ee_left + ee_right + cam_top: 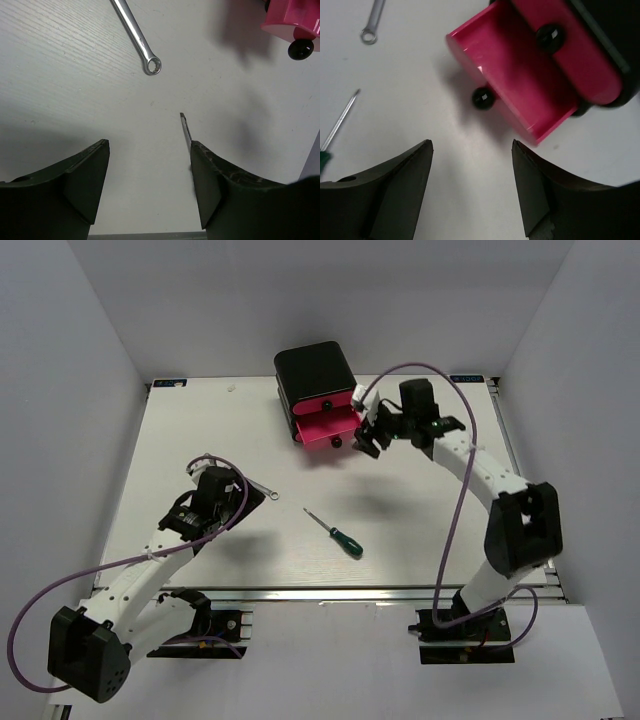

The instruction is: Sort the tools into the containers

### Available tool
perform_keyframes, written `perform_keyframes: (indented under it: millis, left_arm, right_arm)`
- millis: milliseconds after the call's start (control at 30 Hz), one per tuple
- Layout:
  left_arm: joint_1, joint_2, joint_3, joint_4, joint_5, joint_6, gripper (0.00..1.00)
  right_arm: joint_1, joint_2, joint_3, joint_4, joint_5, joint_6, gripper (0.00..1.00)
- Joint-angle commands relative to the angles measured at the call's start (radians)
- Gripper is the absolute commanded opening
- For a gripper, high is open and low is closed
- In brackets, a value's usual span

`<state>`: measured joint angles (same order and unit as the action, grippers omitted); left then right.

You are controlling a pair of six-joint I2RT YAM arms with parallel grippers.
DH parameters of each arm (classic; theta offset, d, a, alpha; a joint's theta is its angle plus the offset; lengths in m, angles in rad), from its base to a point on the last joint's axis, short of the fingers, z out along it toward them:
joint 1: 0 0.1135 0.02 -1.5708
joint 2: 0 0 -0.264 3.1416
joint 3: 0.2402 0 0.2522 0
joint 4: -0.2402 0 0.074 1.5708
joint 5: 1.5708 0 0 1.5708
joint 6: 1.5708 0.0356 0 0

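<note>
Screwdriver lies near the left end effector, not touching.

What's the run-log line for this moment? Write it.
left gripper open, empty | right gripper open, empty, facing pulled-out pink-red drawer | silver metal wrench on white table | green-handled thin screwdriver on table

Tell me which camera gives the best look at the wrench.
Left wrist: the wrench lies close up, ring end and shaft sharp, far end cut off. Right wrist catches only its ring end, small in the top corner. Top external shows just a tiny silver sliver.
</note>
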<state>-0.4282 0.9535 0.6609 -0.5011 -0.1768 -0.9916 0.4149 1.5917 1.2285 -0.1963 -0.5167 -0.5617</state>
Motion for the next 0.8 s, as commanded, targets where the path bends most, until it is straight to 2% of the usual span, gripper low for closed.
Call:
perform_keyframes:
  millis: [0,33,67,100,133,167,267,433,500,633,767]
  left_arm:
    - [0.005,-0.025,-0.003,0.009,0.007,0.013,0.75]
    - [0.003,-0.027,-0.003,0.009,0.005,0.013,0.75]
    - [0.006,-0.028,-0.003,0.006,0.005,0.013,0.76]
    - [0.006,-0.032,-0.007,0.004,0.005,0.013,0.76]
    - [0.006,-0.038,-0.01,0.006,0.005,0.013,0.76]
    - [0.006,-0.041,-0.015,0.007,0.005,0.01,0.76]
    - [0.009,-0.045,-0.026,0.012,0.008,0.01,0.76]
    - [0.009,-0.032,-0.018,0.012,0.01,0.013,0.76]
    - [0.009,-0.027,-0.02,0.016,0.011,0.013,0.76]
    - [0.011,-0.018,-0.02,0.021,0.014,0.014,0.76]
    - [0.011,-0.01,-0.021,0.027,0.02,0.015,0.76]
  right_arm:
    - [-0.025,0.142,0.211,-0.142,-0.161,-0.367,0.7]
    - [-0.037,0.186,0.274,-0.267,-0.17,-0.424,0.7]
    - [-0.044,0.224,0.335,-0.344,-0.18,-0.546,0.7]
    - [-0.047,0.29,0.439,-0.409,-0.195,-0.605,0.7]
    - [-0.05,0.312,0.469,-0.476,-0.197,-0.654,0.69]
    - [-0.05,0.323,0.483,-0.479,-0.195,-0.734,0.69]
    - [-0.044,0.338,0.465,-0.396,-0.175,-0.782,0.7]
    - [-0.031,0.448,0.632,-0.544,-0.167,-0.946,0.7]
    - [-0.027,0.474,0.651,-0.552,-0.151,-0.948,0.7]
    - [-0.015,0.468,0.611,-0.462,-0.128,-0.932,0.7]
    - [-0.005,0.511,0.661,-0.506,-0.108,-0.974,0.69]
